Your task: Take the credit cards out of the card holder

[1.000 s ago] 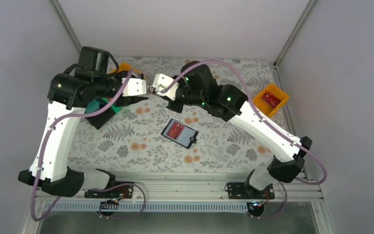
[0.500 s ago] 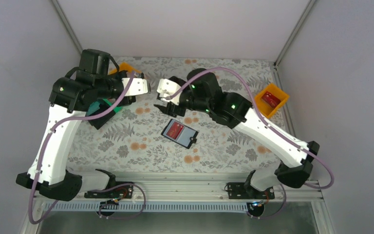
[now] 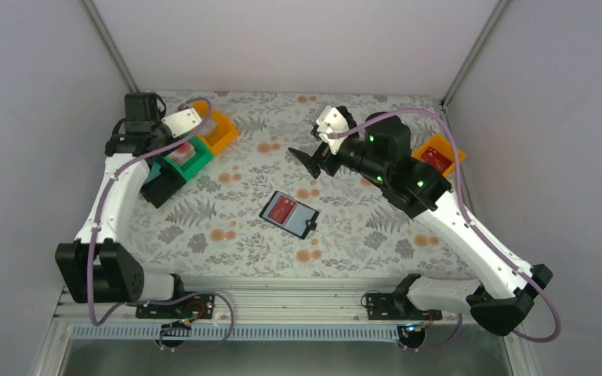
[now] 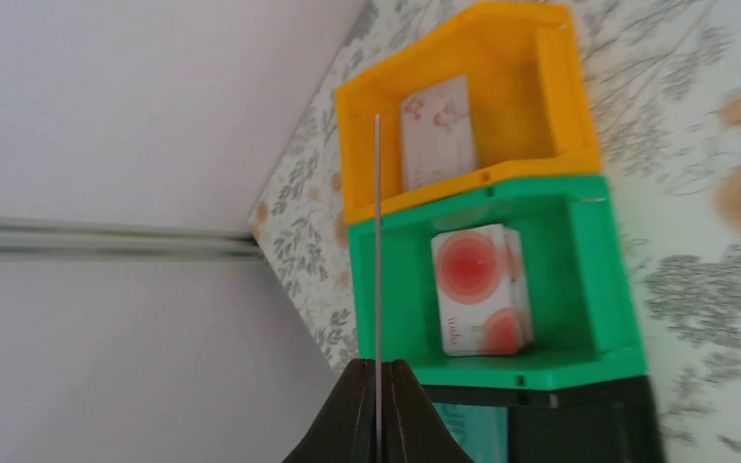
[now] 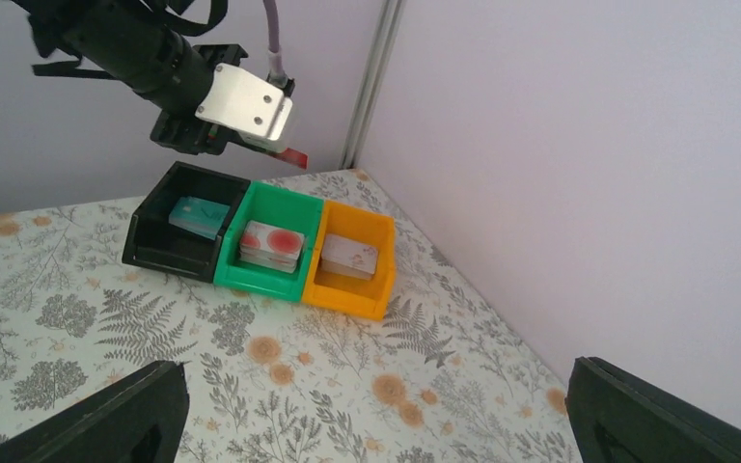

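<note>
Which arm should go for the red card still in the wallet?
Probably the right. The right gripper is open, empty and nearer the card holder; the left gripper is shut on a thin card up near the green bin.

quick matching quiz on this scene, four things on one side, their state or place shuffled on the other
Things:
1. left gripper
2. right gripper
3. card holder
4. green bin

States or places:
a. open, holding nothing
b. between the black bin and an orange bin
c. shut on a thin card
d. lying open, a red card inside

Pairs: 1-c, 2-a, 3-d, 4-b
</note>
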Controlling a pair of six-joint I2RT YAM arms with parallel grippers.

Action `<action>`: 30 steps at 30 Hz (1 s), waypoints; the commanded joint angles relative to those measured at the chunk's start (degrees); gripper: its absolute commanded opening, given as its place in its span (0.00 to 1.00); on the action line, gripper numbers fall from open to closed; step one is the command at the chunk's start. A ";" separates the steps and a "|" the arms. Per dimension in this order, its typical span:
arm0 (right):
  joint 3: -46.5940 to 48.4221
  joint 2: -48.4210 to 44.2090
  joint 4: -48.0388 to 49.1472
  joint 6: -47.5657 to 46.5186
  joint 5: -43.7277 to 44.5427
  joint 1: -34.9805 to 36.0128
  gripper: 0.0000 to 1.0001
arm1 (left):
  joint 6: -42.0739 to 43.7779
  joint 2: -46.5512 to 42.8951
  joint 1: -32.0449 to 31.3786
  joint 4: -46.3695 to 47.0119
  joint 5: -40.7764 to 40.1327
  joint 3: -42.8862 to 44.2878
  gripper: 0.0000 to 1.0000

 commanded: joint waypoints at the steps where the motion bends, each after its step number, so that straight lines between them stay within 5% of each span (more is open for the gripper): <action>1: -1.78 -1.81 1.13 1.13 -1.67 -1.45 0.99 | 1.92 4.24 3.75 13.82 -0.84 -2.80 0.02; 11: -4.60 -4.41 1.40 0.37 -2.88 -2.63 0.99 | 0.79 19.38 8.13 18.62 -0.30 1.00 0.02; 30: -3.87 -4.22 0.17 -0.86 -4.91 -3.56 0.99 | 3.91 25.22 8.23 23.67 -0.01 -4.51 0.02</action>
